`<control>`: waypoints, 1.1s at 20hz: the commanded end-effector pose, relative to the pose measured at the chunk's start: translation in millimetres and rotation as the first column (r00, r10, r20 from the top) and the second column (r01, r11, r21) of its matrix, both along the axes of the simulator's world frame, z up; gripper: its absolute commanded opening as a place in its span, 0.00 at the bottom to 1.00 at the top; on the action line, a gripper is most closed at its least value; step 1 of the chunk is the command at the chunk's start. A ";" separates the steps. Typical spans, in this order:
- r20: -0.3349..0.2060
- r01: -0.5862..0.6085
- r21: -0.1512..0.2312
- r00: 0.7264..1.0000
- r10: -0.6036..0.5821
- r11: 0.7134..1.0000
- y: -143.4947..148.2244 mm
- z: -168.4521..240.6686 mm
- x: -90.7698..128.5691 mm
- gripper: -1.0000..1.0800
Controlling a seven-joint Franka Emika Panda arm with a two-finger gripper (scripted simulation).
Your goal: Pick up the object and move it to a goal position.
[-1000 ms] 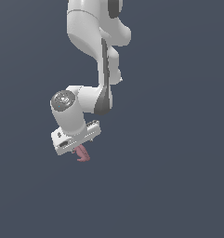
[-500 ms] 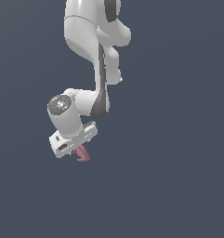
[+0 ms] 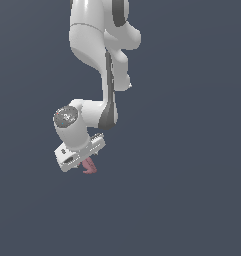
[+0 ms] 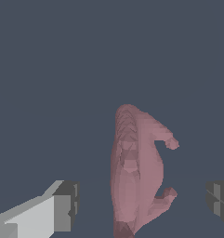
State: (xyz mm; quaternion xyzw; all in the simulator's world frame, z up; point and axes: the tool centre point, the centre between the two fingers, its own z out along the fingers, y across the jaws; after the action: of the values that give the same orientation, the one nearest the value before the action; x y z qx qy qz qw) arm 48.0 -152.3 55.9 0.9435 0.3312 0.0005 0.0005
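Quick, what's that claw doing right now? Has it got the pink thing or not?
Gripper: open. The wrist view shows gaps between both fingers and the pink object, so it is not gripped.

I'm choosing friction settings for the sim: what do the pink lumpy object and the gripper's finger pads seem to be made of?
The dusty pink-red, lumpy hooked object: matte, faceted, no shine, perhaps clay or rubber; the render leaves it open. The gripper's dark grey finger pads: dull, blocky, rubber-like, on glossy white plastic-looking fingers.
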 end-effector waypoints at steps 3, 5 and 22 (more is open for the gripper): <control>-0.001 -0.002 0.000 1.000 0.002 1.000 0.4 -24.0 -1.2 0.96; -0.001 -0.003 0.000 1.000 0.003 1.000 0.3 -30.7 -1.2 0.96; -0.001 -0.003 0.000 1.000 0.003 1.000 -0.1 -33.9 0.0 0.00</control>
State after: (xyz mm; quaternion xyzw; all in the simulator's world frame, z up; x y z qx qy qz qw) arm 47.9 -152.5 21.6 0.9431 0.3325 -0.0002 -0.0001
